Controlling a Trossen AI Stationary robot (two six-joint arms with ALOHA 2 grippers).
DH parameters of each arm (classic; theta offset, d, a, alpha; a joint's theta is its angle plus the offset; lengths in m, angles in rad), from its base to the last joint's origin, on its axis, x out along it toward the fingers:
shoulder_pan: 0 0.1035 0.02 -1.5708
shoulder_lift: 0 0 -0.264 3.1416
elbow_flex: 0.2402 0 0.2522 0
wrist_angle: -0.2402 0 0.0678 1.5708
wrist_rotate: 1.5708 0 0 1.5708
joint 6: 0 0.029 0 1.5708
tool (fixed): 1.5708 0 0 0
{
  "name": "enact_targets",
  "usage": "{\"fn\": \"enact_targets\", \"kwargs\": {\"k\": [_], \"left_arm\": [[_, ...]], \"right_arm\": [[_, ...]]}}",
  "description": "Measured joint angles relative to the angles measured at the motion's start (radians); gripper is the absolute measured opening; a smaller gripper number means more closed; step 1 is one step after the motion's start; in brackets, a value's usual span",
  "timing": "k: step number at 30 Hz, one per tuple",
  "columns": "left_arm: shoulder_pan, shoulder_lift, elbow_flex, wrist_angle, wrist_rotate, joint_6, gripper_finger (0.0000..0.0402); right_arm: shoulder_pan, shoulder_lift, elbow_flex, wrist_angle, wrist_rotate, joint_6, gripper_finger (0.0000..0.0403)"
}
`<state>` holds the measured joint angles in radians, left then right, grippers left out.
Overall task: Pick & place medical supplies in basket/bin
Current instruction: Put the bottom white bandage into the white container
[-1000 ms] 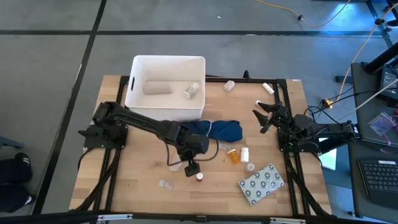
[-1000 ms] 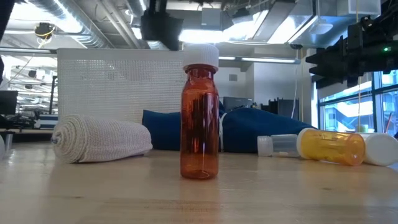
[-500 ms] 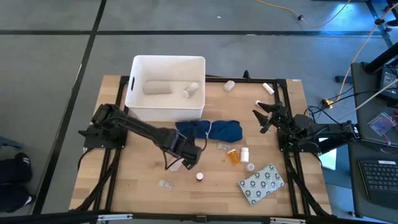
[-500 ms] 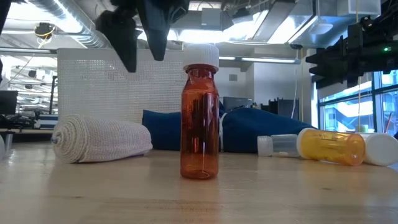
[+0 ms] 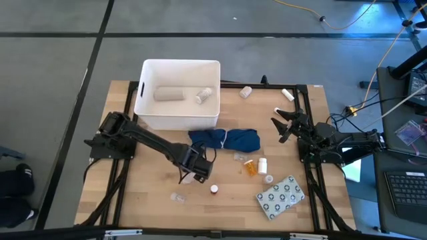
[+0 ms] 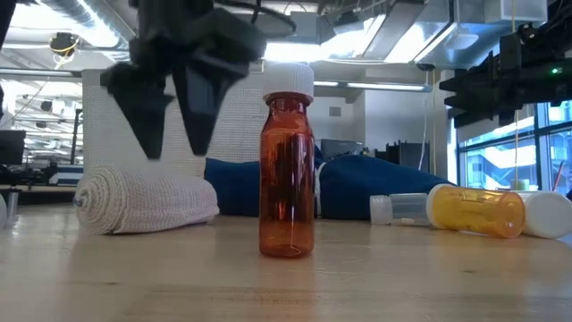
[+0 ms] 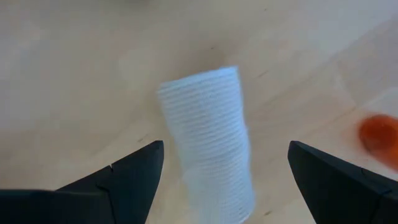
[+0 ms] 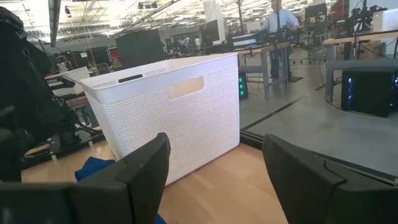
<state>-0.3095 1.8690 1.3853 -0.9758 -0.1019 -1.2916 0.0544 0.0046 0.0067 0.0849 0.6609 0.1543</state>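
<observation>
My left gripper (image 6: 170, 125) hangs open just above a white gauze roll (image 6: 147, 199) that lies on its side on the table. In the left wrist view the roll (image 7: 208, 143) shows between the two spread fingers, untouched. An amber bottle (image 6: 287, 174) with a white cap stands upright right of the roll. An orange pill bottle (image 5: 248, 167) lies on its side, with white vials (image 5: 262, 164) beside it. The dotted blister pack (image 5: 280, 197) lies flat near the front right. The white tub (image 5: 178, 117) holds a gauze roll (image 5: 168, 94) and a vial (image 5: 204, 96). My right gripper (image 5: 281, 127) waits open at the right.
A dark blue cloth (image 5: 223, 140) is bunched between the tub and the loose items. A small clear vial (image 5: 177, 197) lies near the front edge. Two more vials (image 5: 245, 92) (image 5: 287, 95) lie at the far edge, right of the tub.
My left gripper has moved from above the amber bottle toward the table's left and come down, so its fingers now hang over the gauze roll. The bottle and the roll have stayed in place.
</observation>
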Motion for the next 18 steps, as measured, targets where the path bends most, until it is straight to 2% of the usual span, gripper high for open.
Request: {"fn": "enact_targets", "kwargs": {"k": [6, 18], "left_arm": [[0.001, 0.0, -0.104, 0.156, 0.015, -0.008, 0.0334], [0.001, 0.0, -0.134, 0.168, 0.015, -0.005, 0.0334]], "right_arm": [[0.0, 0.0, 0.0, 0.0, 0.0, -0.001, 0.0257], [0.0, 0.0, 0.0, 0.0, 0.0, -0.004, 0.0257]]}}
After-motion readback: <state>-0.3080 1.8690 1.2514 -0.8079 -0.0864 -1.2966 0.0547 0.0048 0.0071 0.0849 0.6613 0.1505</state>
